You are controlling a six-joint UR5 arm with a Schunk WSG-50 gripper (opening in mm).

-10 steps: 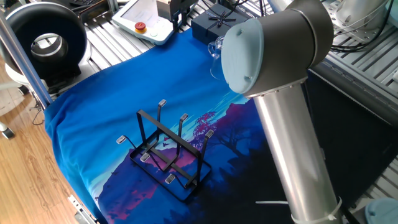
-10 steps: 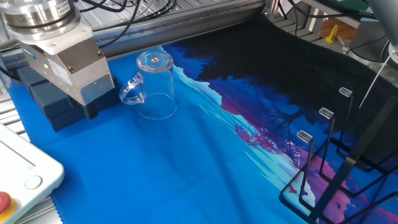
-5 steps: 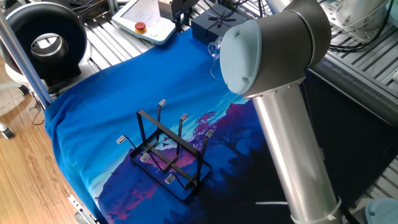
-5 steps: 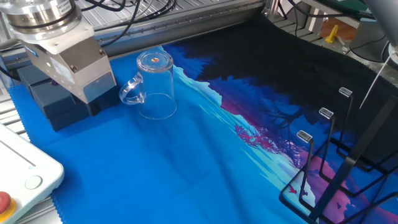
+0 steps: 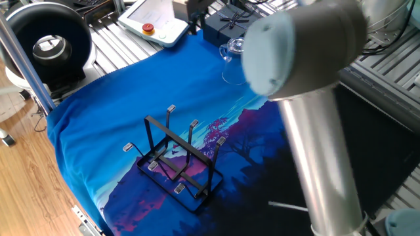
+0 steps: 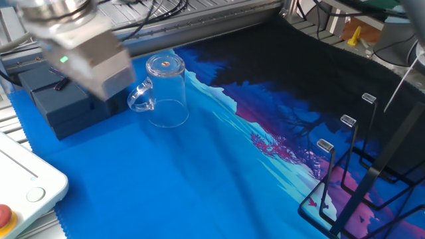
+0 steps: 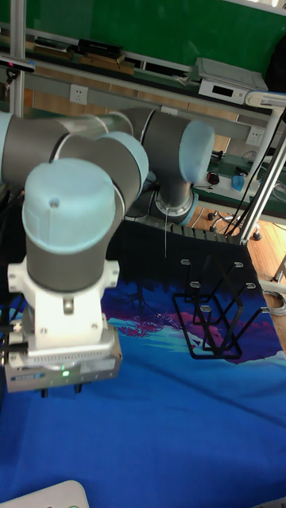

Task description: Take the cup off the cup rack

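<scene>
The clear cup (image 6: 165, 93) stands upside down on the blue cloth, handle to the left, well apart from the cup rack (image 6: 352, 179). In one fixed view the cup (image 5: 230, 54) is partly hidden behind the arm's grey joint. The black cup rack (image 5: 177, 160) stands with nothing on its prongs. My gripper (image 6: 89, 60) hovers just left of the cup's handle, blurred; its body covers the fingers. In the tall fixed view the gripper (image 7: 62, 389) points down, the rack (image 7: 218, 309) is at right, and the cup is hidden.
A dark box (image 6: 60, 106) sits under the gripper at the cloth's far corner. A white pendant with a red button (image 5: 152, 23) lies beside it. A black round device (image 5: 49, 42) stands off the table's left side.
The arm is moving: the gripper body has shifted slightly right toward the cup's handle and is now blurred. Cup and rack have not moved.
</scene>
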